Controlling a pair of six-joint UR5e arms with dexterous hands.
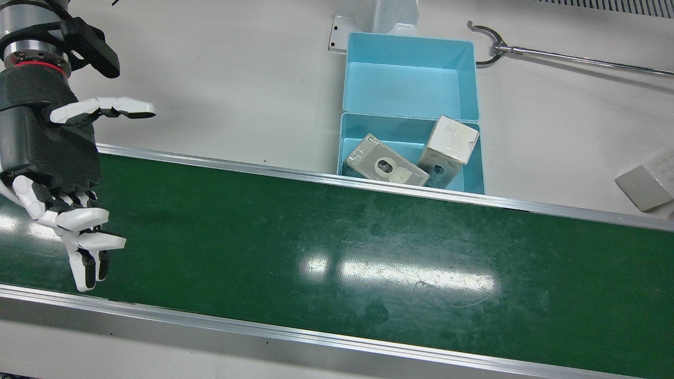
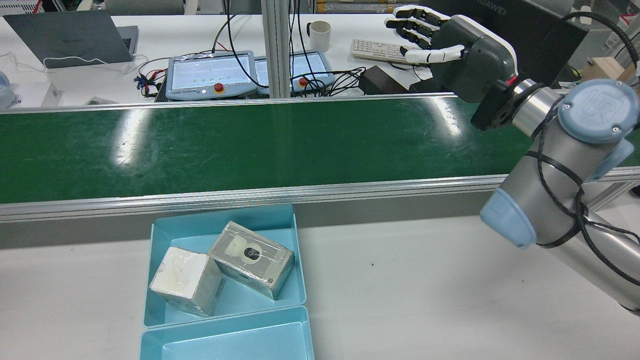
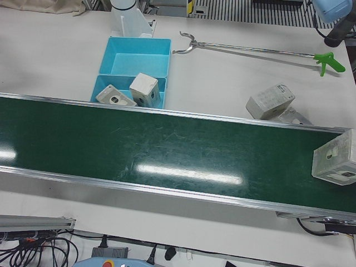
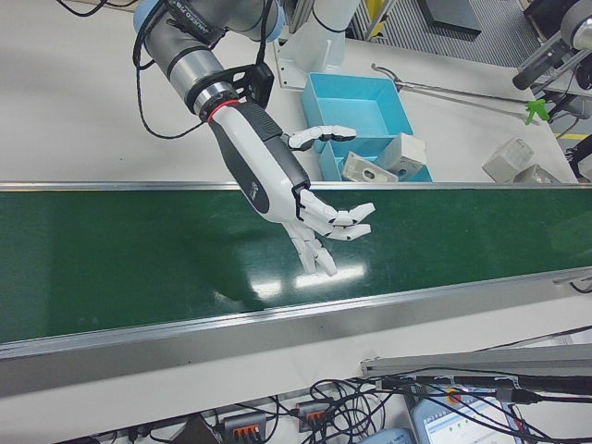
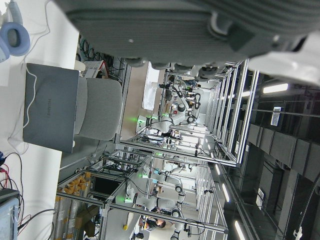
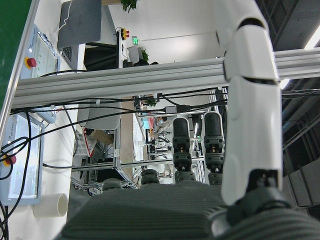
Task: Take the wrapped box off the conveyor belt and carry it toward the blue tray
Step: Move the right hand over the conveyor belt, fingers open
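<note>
A long green conveyor belt (image 1: 337,247) with aluminium side rails runs across your white station table (image 1: 221,84). On the table just beside the belt's robot-side rail sit two light blue plastic trays end to end: the nearer blue tray (image 1: 350,137) holds two film-wrapped grey boxes (image 1: 386,164) leaning against each other, and the farther blue tray (image 1: 410,73) has nothing in it.

Your task's wrapped box (image 3: 335,160), a pale box in clear film, lies on the belt at its far end on the robot's left side, showing only at the left-front view's right edge. Another wrapped grey box (image 3: 270,100) rests on the table near that end, and a long metal reacher tool with a green handle (image 3: 250,50) lies beyond the trays.

Your right hand (image 4: 319,217) hovers above the belt's opposite end, well apart from the wrapped box, fingers (image 1: 95,242) spread and holding nothing. Your left hand (image 5: 200,30) shows only as a dark edge in its own camera, so you cannot tell its fingers' state.
</note>
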